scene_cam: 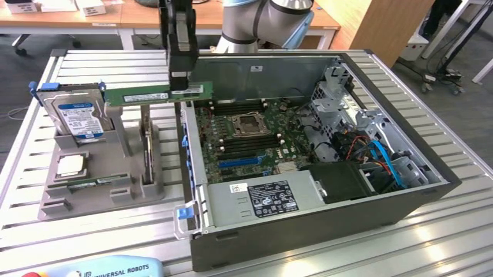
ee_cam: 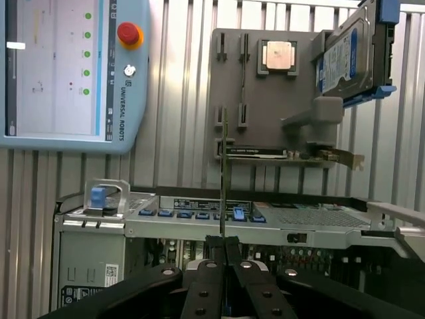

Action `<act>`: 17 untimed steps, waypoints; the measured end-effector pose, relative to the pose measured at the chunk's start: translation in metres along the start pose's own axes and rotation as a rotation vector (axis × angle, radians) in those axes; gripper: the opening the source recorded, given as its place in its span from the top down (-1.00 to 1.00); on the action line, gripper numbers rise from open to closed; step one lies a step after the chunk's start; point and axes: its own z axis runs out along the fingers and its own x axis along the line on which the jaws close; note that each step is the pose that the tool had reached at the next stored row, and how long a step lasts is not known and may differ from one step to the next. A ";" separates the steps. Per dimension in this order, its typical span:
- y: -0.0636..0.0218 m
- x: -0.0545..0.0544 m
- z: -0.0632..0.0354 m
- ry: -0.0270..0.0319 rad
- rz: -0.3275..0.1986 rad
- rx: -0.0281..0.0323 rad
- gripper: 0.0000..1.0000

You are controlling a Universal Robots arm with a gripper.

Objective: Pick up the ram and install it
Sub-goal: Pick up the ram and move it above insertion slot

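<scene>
While the ram (scene_cam: 142, 95) hangs level in the air, pinched between the closed fingers of the gripper (scene_cam: 179, 89), it spans the edge of the rack (scene_cam: 100, 193) and the case (scene_cam: 308, 228) wall at the exterior view's left. Pickup looks done. Install is not: the slots (scene_cam: 223, 140) on the board lie lower, toward the exterior view's right, well apart from the ram.

Ram (scene_cam: 158, 93) above holder (scene_cam: 100, 193), beside case (scene_cam: 308, 231)
</scene>
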 end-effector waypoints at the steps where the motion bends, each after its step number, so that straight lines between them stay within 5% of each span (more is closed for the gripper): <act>1: -0.0015 0.000 0.0001 -0.0001 0.002 0.0000 0.76; 17: -0.0254 -0.001 0.0013 -0.0018 0.046 -0.0002 0.76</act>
